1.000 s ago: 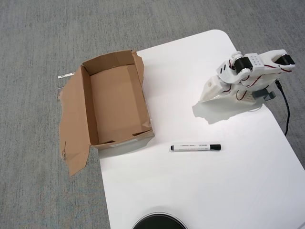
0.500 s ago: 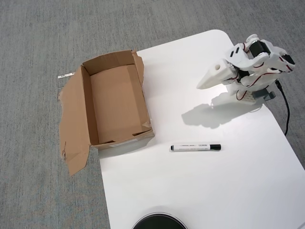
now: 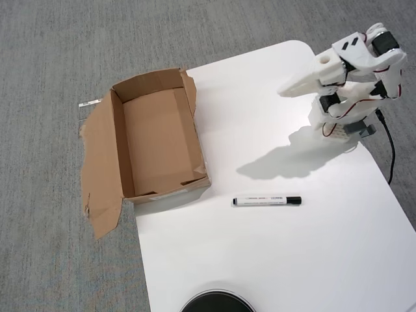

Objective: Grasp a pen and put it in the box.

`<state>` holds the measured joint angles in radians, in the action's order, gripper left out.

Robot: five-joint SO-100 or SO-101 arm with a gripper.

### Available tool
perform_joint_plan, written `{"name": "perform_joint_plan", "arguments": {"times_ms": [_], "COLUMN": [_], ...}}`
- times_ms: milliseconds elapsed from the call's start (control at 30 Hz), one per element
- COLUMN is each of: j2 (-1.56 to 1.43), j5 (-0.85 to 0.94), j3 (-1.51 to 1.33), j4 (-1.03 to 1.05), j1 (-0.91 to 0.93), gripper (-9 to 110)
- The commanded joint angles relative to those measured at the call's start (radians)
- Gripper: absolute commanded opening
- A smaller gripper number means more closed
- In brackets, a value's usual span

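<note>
At the bottom edge of the overhead view a dark round object (image 3: 216, 303) pokes into the picture, lying on the white table (image 3: 286, 260); only its upper arc shows, so what it is cannot be told. Above it the pen (image 3: 266, 201) lies flat on the table, lengthwise left to right, its black cap at the right end, its small black tail at the left, and fine print along the white barrel. It lies just right of the box's near right corner, apart from it, with bare tabletop all around. The box (image 3: 120, 146) sits at the table's left edge, hanging partly off it over the grey carpet (image 3: 52, 58), open side up; its inside holds nothing but bare cardboard. A wide flap (image 3: 101, 175) spreads flat to its left over the carpet, and the upper right wall is torn and ragged. Farther up on the right, the white arm (image 3: 354, 68) stands at the table's far right edge, folded high, casting a shadow (image 3: 292, 159) on the table between itself and the pen. The gripper (image 3: 289, 90) points left, well apart from the pen and the box; its fingers look closed together on nothing. A black cable (image 3: 389, 146) runs down beside the arm's base.
</note>
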<state>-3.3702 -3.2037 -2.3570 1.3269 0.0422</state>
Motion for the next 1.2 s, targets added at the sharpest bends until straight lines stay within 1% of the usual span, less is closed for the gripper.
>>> {"name": "perform_joint_plan", "arguments": {"times_ms": [0,700,900,1000,1167], "j2": [-0.058,-0.052,0.052,0.117,0.172], "j5": [-0.027,-0.024,-0.018,0.073,0.418], "j3": [0.096,0.105,0.120,0.123,0.125], "j4": [0.003,0.023,0.009,0.006,0.005], "j1": [-0.004,-0.002,-0.005,-0.005,-0.004], "gripper": [2,2,2,2,2]}}
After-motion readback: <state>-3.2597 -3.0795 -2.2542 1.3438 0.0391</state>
